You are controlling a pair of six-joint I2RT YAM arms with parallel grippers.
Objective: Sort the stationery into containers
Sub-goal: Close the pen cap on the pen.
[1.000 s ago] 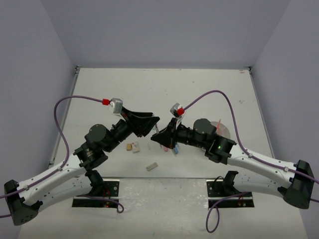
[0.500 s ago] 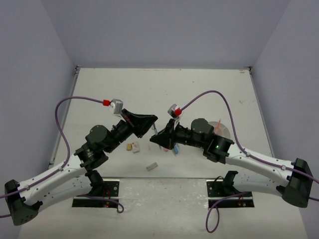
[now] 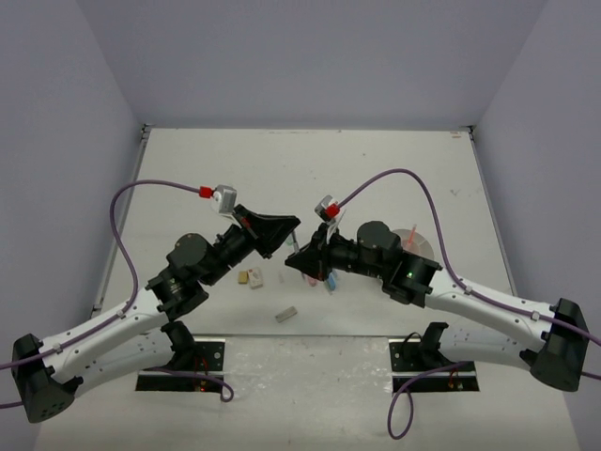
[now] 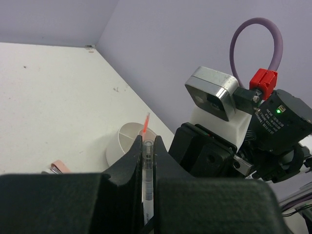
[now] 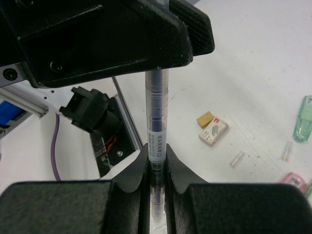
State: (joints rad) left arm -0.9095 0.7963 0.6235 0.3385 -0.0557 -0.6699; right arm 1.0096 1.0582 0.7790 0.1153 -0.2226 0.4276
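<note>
A clear-barrelled highlighter pen [image 5: 157, 122] with a dark core spans the gap between both grippers above the table. My right gripper [image 5: 157, 153] is shut on its lower part. My left gripper [image 4: 147, 141] is shut on its other end [image 4: 147, 168]. In the top view the two grippers [image 3: 282, 237] [image 3: 306, 256] meet tip to tip at mid-table. The round white divided container [image 4: 122, 146] stands behind, with an orange pen [image 4: 145, 124] sticking out of it. Right arm partly hides the container [image 3: 420, 242] in the top view.
On the table lie a tan block [image 5: 205, 119], a white block [image 5: 214, 132], two small clear caps [image 5: 237, 159], a green piece [image 5: 303, 118] and a pink piece [image 5: 295, 180]. A grey block [image 3: 286, 315] rests near the front edge. Pink and blue pieces [image 3: 319, 280] lie under the right gripper.
My left gripper has closed from open onto the pen that the right gripper holds. The left arm shifted slightly; the right arm barely moved.
</note>
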